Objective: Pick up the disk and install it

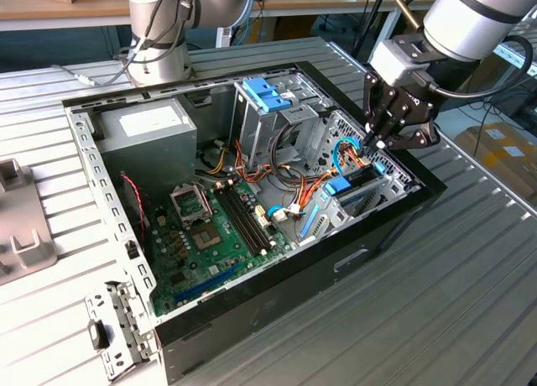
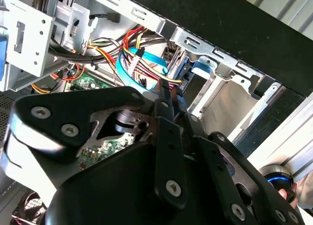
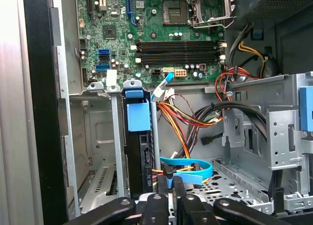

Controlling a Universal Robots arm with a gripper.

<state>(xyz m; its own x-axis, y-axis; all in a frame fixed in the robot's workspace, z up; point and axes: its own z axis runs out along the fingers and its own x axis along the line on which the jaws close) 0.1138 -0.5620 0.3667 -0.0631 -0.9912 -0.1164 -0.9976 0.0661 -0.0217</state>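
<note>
In the exterior view, going left to right, you see the power supply point(image 1: 149, 126) in the upper left of the open case point(image 1: 252, 310), the motherboard point(image 1: 210, 235) below it, then the blue-tabbed cage point(image 1: 267, 96). The disk point(image 1: 359, 187) stands on edge in the bay at centre right, blue rails showing. Your gripper point(image 1: 367, 143) hangs just above it; its fingers sit nearly together, gripping nothing you can make out.

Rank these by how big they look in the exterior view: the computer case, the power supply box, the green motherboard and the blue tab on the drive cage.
1. Computer case.
2. Motherboard.
3. Power supply box, though it sits farther back, so its gap to the motherboard is unsure.
4. Blue tab.
</note>
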